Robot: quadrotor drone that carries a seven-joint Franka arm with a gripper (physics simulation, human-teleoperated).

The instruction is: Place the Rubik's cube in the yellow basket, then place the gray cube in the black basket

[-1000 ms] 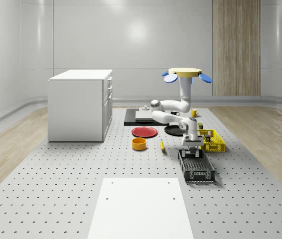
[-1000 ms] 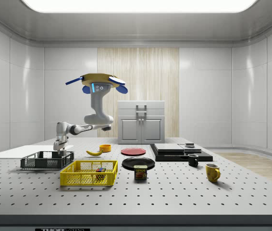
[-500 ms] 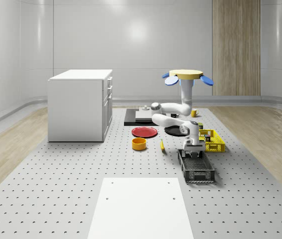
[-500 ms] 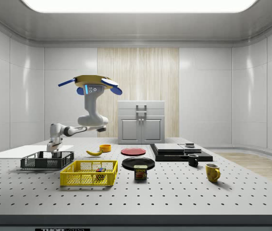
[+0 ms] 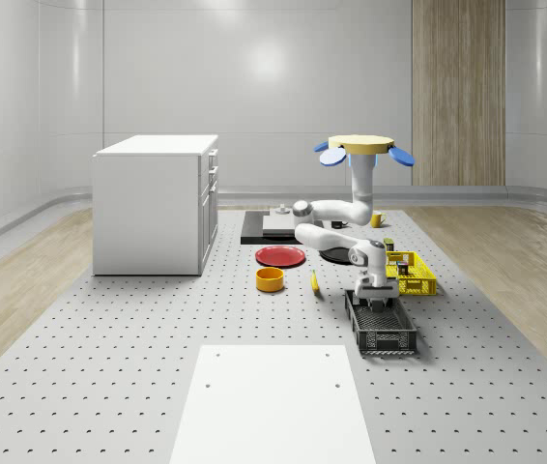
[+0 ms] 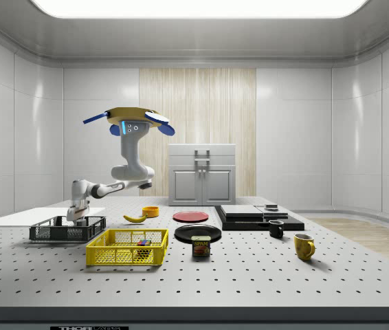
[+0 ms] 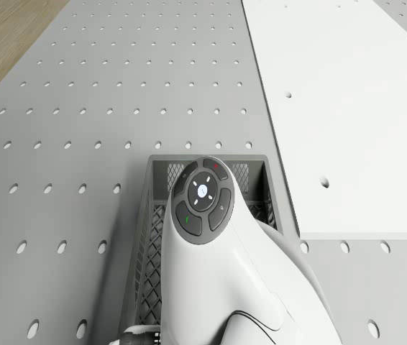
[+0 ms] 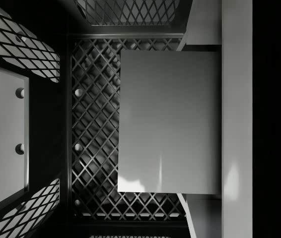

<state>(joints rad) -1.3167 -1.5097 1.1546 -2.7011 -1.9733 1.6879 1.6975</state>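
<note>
drone [image 5: 362, 147] hovering above worktop [image 5: 158, 329] near yellow basket [image 5: 415, 275], claw [image 5: 378, 302] down inside black basket [image 5: 382, 327] clenched on gray cube [image 8: 169, 122], cube faces square with basket walls.

Whole-scene and side views (both distant) share the black basket [image 5: 382, 324].

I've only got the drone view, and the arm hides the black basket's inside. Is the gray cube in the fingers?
Observer: Yes. In the wrist view the gray cube sits between the fingers, over the black basket mesh.
Operator: How low is the gripper?
Observer: In the side view the gripper is down between the basket walls, while the drone hovers high beside it.
Operator: And the Rubik's cube?
Observer: The Rubik's cube lies in the yellow basket.
</note>
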